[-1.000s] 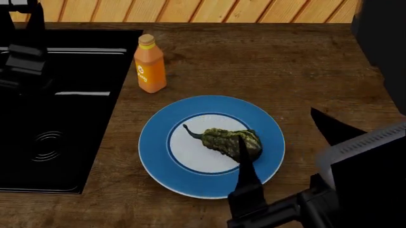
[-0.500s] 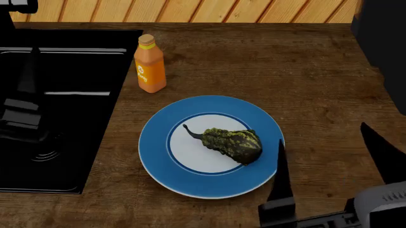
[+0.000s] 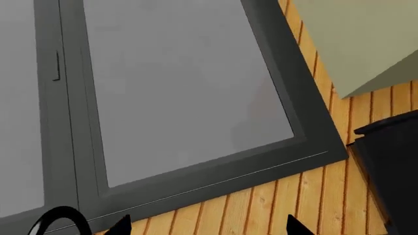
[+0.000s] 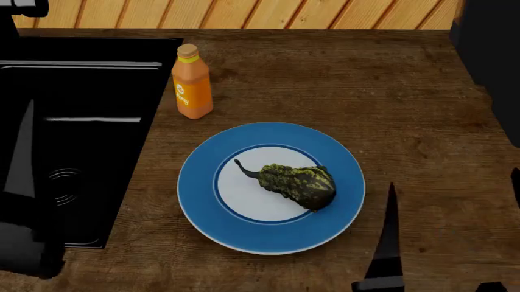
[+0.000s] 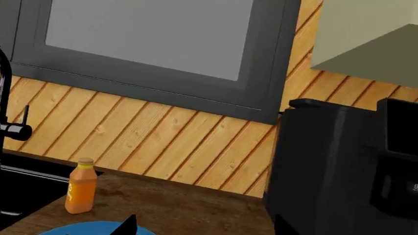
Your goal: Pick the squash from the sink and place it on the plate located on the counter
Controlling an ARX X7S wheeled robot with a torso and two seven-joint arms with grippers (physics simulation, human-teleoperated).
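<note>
The squash (image 4: pixel 294 181) lies on its side in the white centre of the blue-rimmed plate (image 4: pixel 195 188) on the brown counter (image 4: pixel 366 91), with nothing touching it. My right gripper (image 4: pixel 453 185) is open and empty, off the plate's near right; one finger (image 4: pixel 386 243) stands beside the rim. In the right wrist view the right gripper (image 5: pixel 203 227) is open, with a sliver of plate (image 5: pixel 85 229) at the edge. My left arm (image 4: pixel 28 243) hangs over the black sink (image 4: pixel 89 152). The left gripper (image 3: pixel 207 227) is open and faces a window.
An orange bottle (image 4: pixel 192 82) stands on the counter between sink and plate, also visible as the orange bottle (image 5: pixel 81 186). A black appliance (image 5: pixel 346 166) stands at the counter's right end. The faucet (image 5: pixel 10 127) rises over the sink. A slatted wood wall (image 4: pixel 243 12) backs the counter.
My right gripper has drawn back from over the squash to the plate's near right, leaving the squash lying on the plate. The left arm has moved over the sink toward the near edge.
</note>
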